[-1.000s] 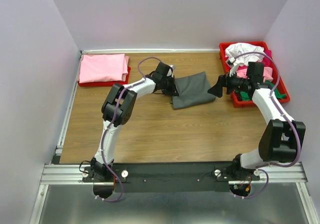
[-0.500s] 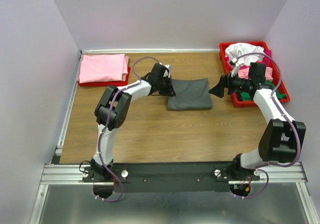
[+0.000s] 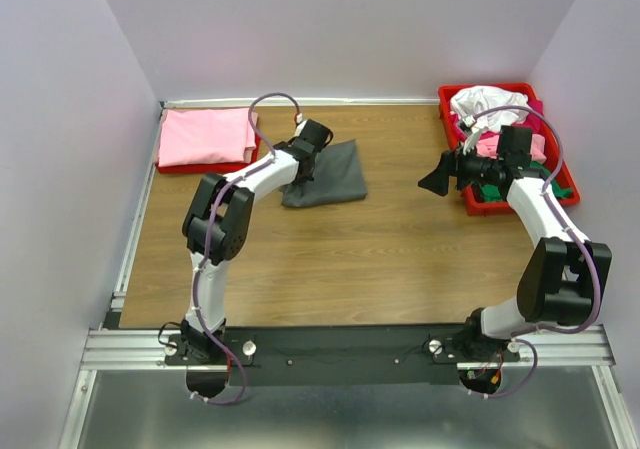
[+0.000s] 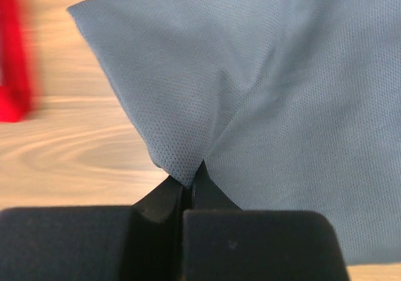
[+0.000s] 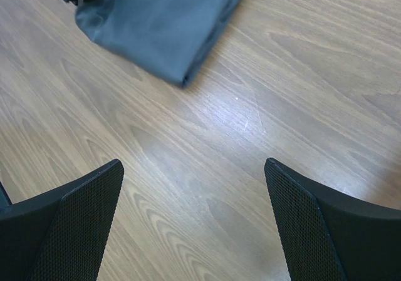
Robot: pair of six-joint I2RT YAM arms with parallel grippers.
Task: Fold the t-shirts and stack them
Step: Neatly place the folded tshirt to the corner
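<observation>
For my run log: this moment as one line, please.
left gripper: shut on grey t-shirt | right gripper: open, empty | pink t-shirt: on red tray

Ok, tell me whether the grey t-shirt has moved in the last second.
Yes. The grey t-shirt, pinched in the left gripper, has slid left, toward the red tray under the folded pink t-shirt.

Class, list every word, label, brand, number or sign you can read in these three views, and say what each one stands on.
No text can be read in any view.
The grey shirt shows plain cloth with no label in view.
The pink shirt and the right tray carry no print that shows.
</observation>
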